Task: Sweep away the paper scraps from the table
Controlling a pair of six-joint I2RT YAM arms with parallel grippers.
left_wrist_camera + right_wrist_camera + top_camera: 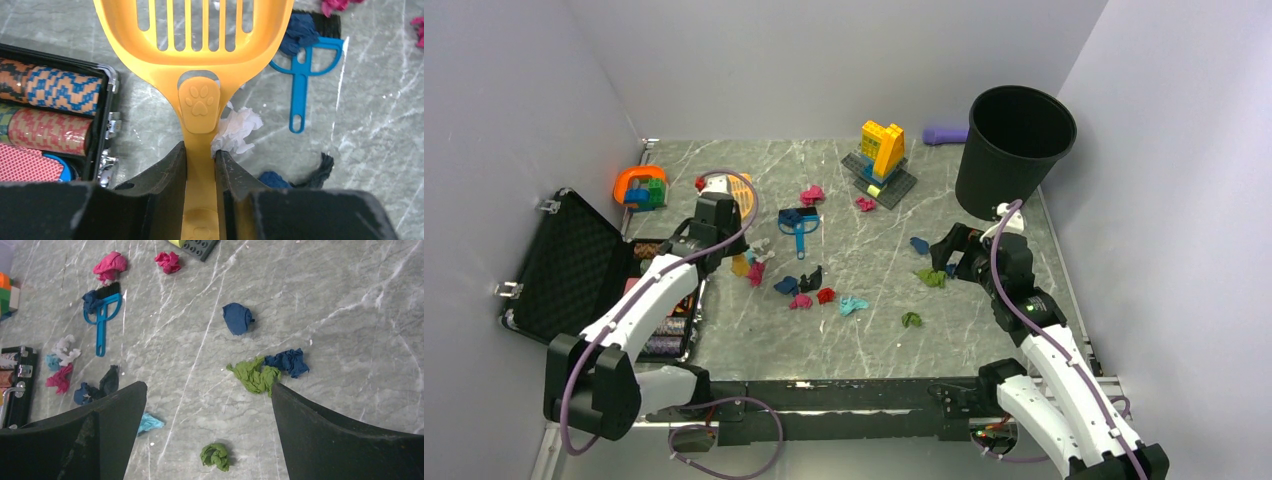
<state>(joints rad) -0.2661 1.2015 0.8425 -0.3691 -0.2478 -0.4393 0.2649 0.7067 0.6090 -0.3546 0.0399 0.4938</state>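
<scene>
Crumpled paper scraps lie across the grey marble table (864, 340). A magenta, red and teal cluster (824, 297) sits at the centre. A white wad (235, 130) lies beside the scoop handle. My left gripper (200, 156) is shut on the handle of a yellow slotted scoop (192, 30), held over the table near the case; in the top view the left gripper (729, 245) is left of centre. My right gripper (207, 390) is open and empty above the table. A light green scrap (254, 375) lies by its right fingertip and a green wad (216, 456) lies below the gap between its fingers.
A small blue hand brush (799, 225) lies mid-table with a dark blue scrap on its bristles. A black bin (1014, 150) stands at the back right. An open black case (574, 265) with chip stacks is at the left. Toy brick builds (882, 155) stand at the back.
</scene>
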